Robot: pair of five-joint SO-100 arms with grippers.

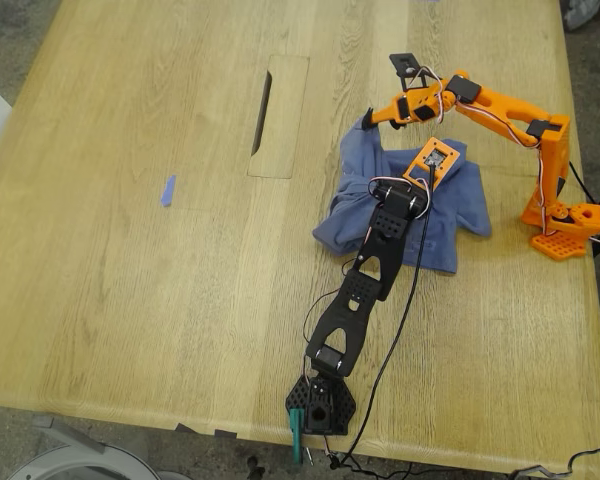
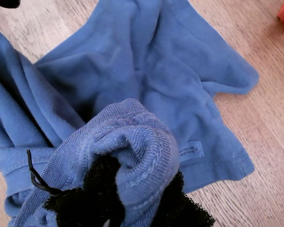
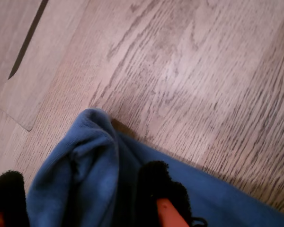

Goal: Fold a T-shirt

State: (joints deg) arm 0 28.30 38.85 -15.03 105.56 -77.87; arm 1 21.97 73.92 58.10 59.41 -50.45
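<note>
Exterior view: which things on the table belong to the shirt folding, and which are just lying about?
Part of the job:
T-shirt, crumpled
my first gripper, shut on a fold of it
my second gripper, shut on another fold

Lying about:
blue tape scrap, toward the exterior view's left
cable flap in the table

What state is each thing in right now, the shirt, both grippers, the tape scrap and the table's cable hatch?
T-shirt: crumpled, partly lifted, not folded.
My first gripper: shut on a ribbed edge of the shirt.
My second gripper: shut on a bunched fold.
Tape scrap: lying flat, apart.
Cable hatch: closed.
</note>
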